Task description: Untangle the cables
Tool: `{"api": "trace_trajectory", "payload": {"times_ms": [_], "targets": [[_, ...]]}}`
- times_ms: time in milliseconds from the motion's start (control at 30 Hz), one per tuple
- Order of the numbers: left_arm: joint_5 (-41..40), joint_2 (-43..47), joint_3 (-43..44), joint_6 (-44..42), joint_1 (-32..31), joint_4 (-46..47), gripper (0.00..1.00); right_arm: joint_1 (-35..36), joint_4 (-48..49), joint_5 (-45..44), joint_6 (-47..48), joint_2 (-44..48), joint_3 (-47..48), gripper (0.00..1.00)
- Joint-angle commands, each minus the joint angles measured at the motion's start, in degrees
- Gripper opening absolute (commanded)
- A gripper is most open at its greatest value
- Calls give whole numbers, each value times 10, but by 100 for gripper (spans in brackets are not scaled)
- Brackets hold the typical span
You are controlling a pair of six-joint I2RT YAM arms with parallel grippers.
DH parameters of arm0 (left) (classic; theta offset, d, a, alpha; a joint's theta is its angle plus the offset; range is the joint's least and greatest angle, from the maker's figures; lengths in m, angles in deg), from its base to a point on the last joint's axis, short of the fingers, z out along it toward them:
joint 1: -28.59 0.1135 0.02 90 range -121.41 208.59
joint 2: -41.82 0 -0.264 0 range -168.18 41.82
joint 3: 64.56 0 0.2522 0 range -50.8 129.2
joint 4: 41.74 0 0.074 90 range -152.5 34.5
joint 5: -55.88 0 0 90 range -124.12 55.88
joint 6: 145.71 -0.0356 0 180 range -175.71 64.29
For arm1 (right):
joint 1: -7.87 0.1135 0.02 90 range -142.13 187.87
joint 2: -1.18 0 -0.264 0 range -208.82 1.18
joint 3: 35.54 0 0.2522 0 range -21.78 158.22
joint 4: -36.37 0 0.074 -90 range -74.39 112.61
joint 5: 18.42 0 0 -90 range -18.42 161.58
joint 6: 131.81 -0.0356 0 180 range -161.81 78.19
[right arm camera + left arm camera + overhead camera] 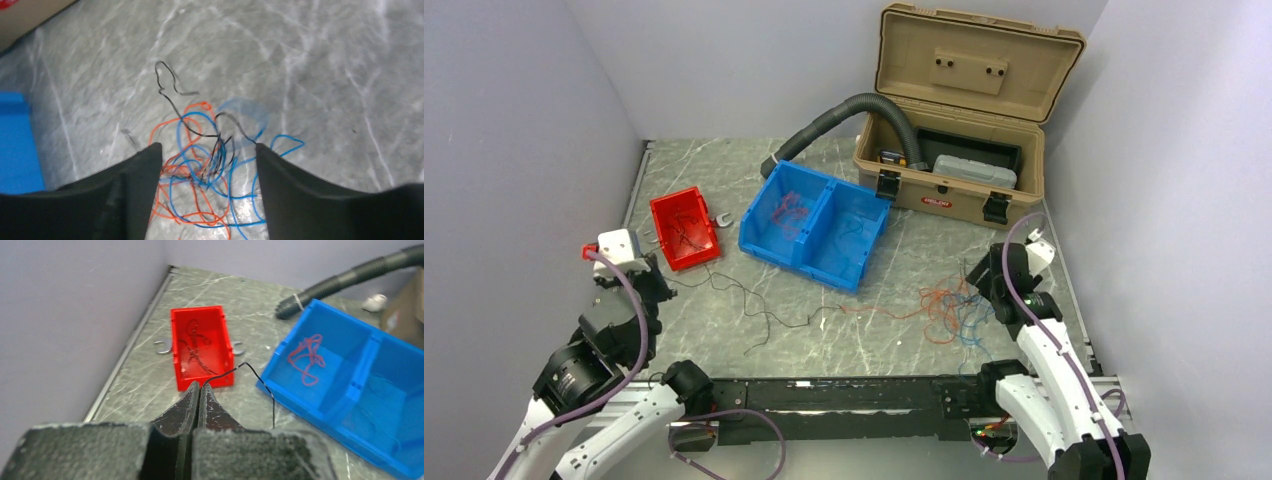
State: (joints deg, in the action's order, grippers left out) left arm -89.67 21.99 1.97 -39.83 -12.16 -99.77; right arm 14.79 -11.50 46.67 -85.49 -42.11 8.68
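Note:
My left gripper is shut on the end of a thin black cable. The cable runs right from the fingertips, then drops toward the table, trailing across it. In the top view this gripper hovers just in front of the red bin, which holds black cables. On the right lies a tangle of red, blue and black cables. My right gripper hangs open above it, a finger on each side, gripping nothing. The top view shows the tangle beside that gripper.
A blue two-part bin sits mid-table with red cables in its left part. A metal spanner pokes out under the red bin. An open tan toolbox and a grey corrugated hose stand at the back.

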Motion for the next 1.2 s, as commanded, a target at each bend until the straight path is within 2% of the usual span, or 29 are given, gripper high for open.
{"api": "trace_trajectory", "payload": {"times_ms": [0, 100, 133, 300, 367, 567, 800, 967, 1067, 1100, 1133, 1167], "targets": [[118, -31, 10, -53, 1, 70, 0, 0, 80, 180, 143, -8, 31, 89], [136, -54, 15, -51, 1, 71, 0, 24, 119, 317, 201, -10, 28, 91], [137, -60, 17, -51, 1, 72, 0, 46, 121, 332, 209, -15, 32, 91], [142, -74, 20, -53, 1, 83, 0, 209, 128, 302, 254, -67, 69, 89], [142, -76, 22, -57, 1, 88, 0, 254, 147, 321, 264, -101, 74, 86], [143, -82, 28, -57, 1, 85, 0, 363, 187, 276, 278, -217, 99, 82], [131, -77, 30, -57, 2, 72, 0, 398, 230, 232, 278, -310, 100, 76], [132, -71, 25, -60, 2, 76, 0, 402, 235, 205, 261, -354, 99, 66], [135, -76, 28, -60, 2, 73, 0, 404, 234, 203, 255, -353, 94, 49], [136, -79, 29, -61, 2, 72, 0, 404, 227, 202, 253, -347, 96, 34], [138, -81, 29, -61, 2, 73, 0, 404, 220, 201, 251, -336, 99, 14], [143, -83, 29, -62, 2, 74, 0, 404, 212, 199, 247, -322, 103, 0]]}}
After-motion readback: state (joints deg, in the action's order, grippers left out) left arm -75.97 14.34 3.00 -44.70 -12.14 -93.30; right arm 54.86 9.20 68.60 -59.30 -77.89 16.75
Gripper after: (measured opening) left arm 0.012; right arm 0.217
